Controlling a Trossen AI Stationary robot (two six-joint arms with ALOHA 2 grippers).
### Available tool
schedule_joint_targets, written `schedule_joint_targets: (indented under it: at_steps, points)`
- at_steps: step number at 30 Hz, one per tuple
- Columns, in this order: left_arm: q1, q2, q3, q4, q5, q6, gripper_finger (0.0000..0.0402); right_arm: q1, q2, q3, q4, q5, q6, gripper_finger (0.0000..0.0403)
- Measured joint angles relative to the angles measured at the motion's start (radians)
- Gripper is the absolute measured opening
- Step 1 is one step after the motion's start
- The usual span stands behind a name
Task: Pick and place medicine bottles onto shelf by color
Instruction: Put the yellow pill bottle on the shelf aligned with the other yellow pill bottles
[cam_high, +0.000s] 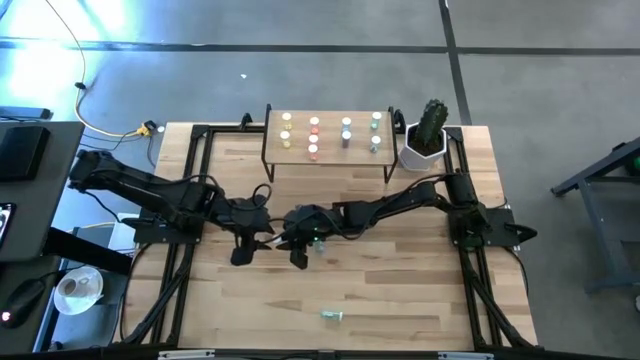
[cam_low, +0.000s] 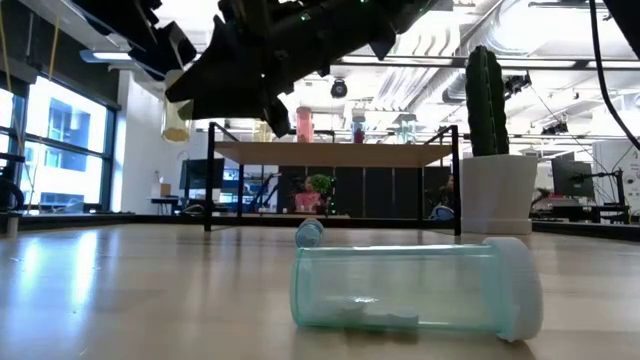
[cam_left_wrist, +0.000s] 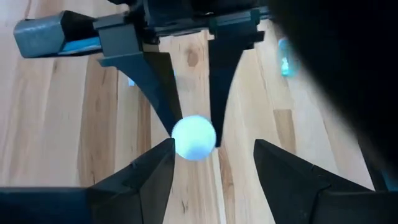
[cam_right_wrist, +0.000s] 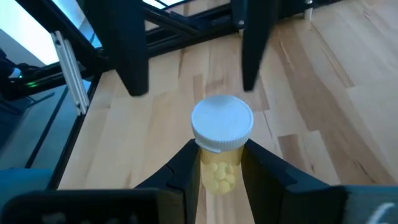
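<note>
low view: green bottle (cam_low: 415, 290) lying on wooden tabletop (cam_low: 150, 300)

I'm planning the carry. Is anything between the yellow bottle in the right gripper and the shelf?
Nothing visible. The right gripper holds the yellow bottle mid-table, and the wood toward the shelf looks bare. The left gripper faces it from the side, fingers open, off that line.
</note>
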Motion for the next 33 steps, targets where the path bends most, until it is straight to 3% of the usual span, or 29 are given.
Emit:
schedule_joint_targets:
  at_steps: [12, 27, 33]
  points:
    - [0.046, 0.051, -0.002, 0.014, 0.010, -0.002, 0.0209, 0.000, 0.000, 0.000, 0.018, 0.000, 0.000, 0.0092]
    - [0.085, 0.076, 0.000, 0.037, 0.101, 0.000, 0.0209, 0.000, 0.000, 0.000, 0.023, 0.000, 0.000, 0.0092]
    - [0.084, 0.076, 0.000, 0.036, 0.125, 0.000, 0.0188, 0.000, 0.000, 0.000, 0.026, 0.000, -0.001, 0.0092]
